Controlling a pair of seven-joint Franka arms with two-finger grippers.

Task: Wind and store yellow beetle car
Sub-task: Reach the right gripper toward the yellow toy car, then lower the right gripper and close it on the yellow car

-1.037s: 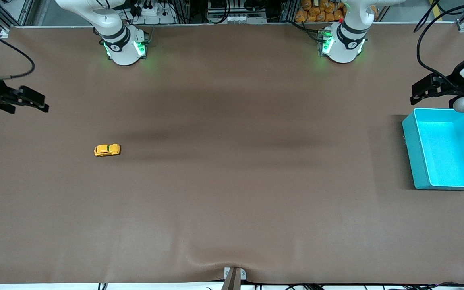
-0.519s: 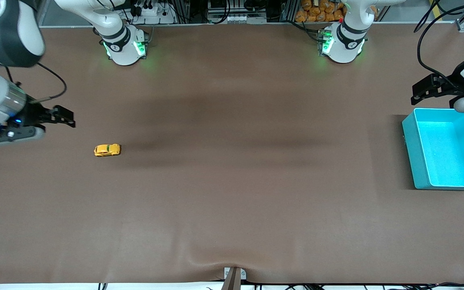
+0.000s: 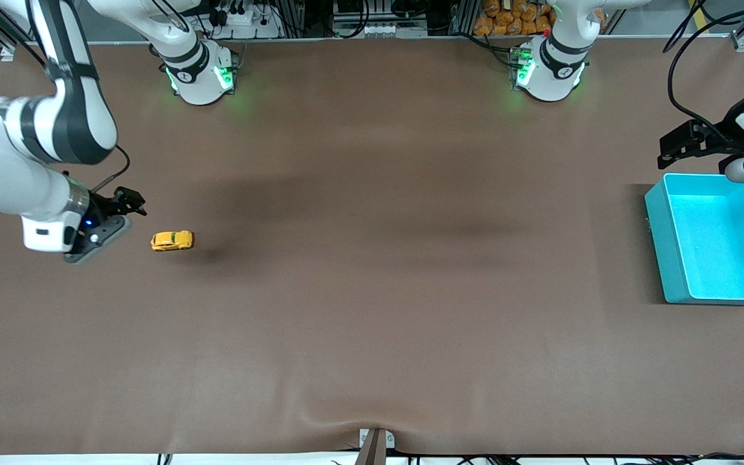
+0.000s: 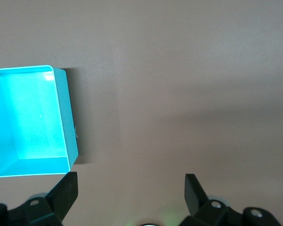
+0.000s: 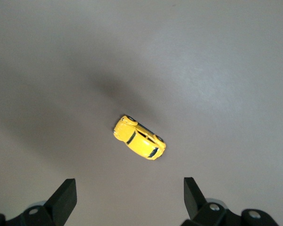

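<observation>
Brown table mat [image 3: 372, 290] spread wide under both arms. Turquoise bin [image 3: 668, 258] set at the left arm's end of the table, nothing inside. Left gripper [image 3: 688, 145] waiting in the air by the bin's edge, jaws spread wide, nothing held. Right gripper [image 3: 128, 201] hanging just beside the car, jaws wide apart, nothing gripped. Yellow beetle car [image 3: 172, 240] resting on its wheels toward the right arm's end, well apart from the bin.
</observation>
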